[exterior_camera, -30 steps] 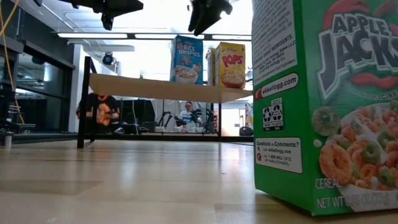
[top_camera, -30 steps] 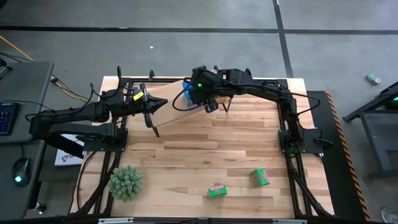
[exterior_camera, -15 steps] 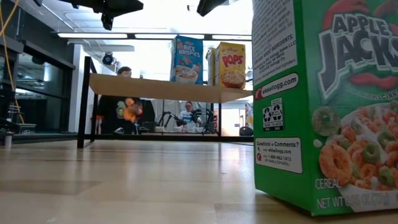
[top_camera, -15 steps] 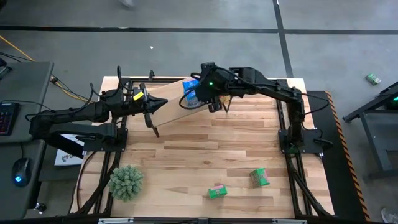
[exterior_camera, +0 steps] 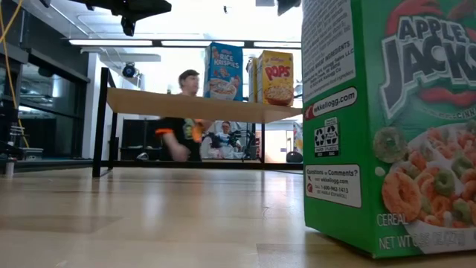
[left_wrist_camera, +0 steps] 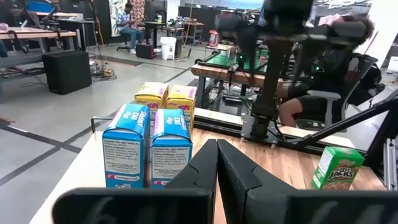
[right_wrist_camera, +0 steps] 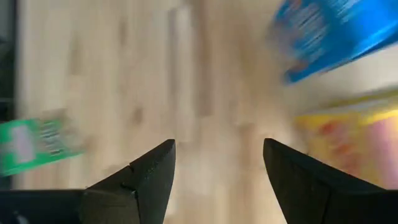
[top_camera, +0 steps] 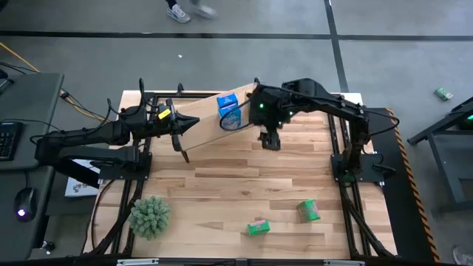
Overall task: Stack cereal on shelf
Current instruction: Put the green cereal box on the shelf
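The shelf (top_camera: 205, 124) is a sloped light-wood plank at the table's far side; in the low view the shelf (exterior_camera: 186, 106) stands on black legs. Two blue cartons (left_wrist_camera: 148, 154) and two yellow cartons (left_wrist_camera: 168, 98) stand upright on it. The low view shows a blue carton (exterior_camera: 224, 71) and a yellow one (exterior_camera: 275, 77). Two green cartons (top_camera: 308, 210) (top_camera: 258, 227) rest on the table near its near edge. My right gripper (top_camera: 269, 140) is open, to the right of the shelf's cartons. My left gripper (top_camera: 185, 127) is shut, over the shelf's left end.
A spiky green plant (top_camera: 150, 216) sits at the table's near left corner. A green carton (exterior_camera: 394, 126) stands upright right in front of the low camera. A person (exterior_camera: 182, 123) passes in the room behind. Bare tabletop (top_camera: 236, 177) lies between the shelf and the green cartons.
My right gripper has drawn back from above the blue cartons, moving toward the table's right and near side. The cartons on the shelf have stayed upright. A person has walked across the room behind the table.
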